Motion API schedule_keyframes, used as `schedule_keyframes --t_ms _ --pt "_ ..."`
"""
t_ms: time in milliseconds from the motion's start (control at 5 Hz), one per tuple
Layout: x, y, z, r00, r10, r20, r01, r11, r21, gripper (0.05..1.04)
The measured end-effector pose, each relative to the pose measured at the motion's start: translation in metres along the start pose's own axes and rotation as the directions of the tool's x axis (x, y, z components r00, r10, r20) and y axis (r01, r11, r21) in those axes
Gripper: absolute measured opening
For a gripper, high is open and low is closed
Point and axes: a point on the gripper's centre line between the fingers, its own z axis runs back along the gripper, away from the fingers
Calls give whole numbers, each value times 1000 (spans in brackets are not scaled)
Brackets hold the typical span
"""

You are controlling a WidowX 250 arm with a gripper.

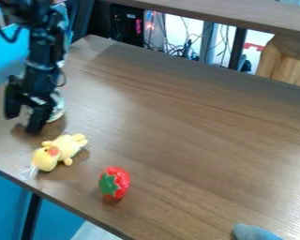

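At the left of the table, the black gripper (23,121) hangs low with its two fingers spread and nothing visible between them. Just below and right of it in the view lies a yellow plush duck (66,146) with an orange beak, apart from the fingers. Further right, near the front edge, a red toy strawberry (120,179) has its green leafy end toward the lower left. A pale rounded object (57,111) stands partly hidden behind the gripper.
The brown wooden table (177,126) has its front edge running from the left down to the bottom. A grey-blue object (255,232) is cut off at the bottom right. Behind the far edge are cables (177,49), a dark box and a wooden piece (287,63).
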Motion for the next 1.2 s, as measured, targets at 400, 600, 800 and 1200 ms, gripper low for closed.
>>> schedule_keyframes --t_ms 400,600,800,1200 --pt "51 -21 24 998 -21 64 24 999 -49 1001" --pt "56 -30 27 997 -30 76 34 998 -59 1001" --pt "36 -33 36 995 -17 100 23 998 -54 1001" --pt "-24 -37 96 959 -9 283 22 999 -45 1001"
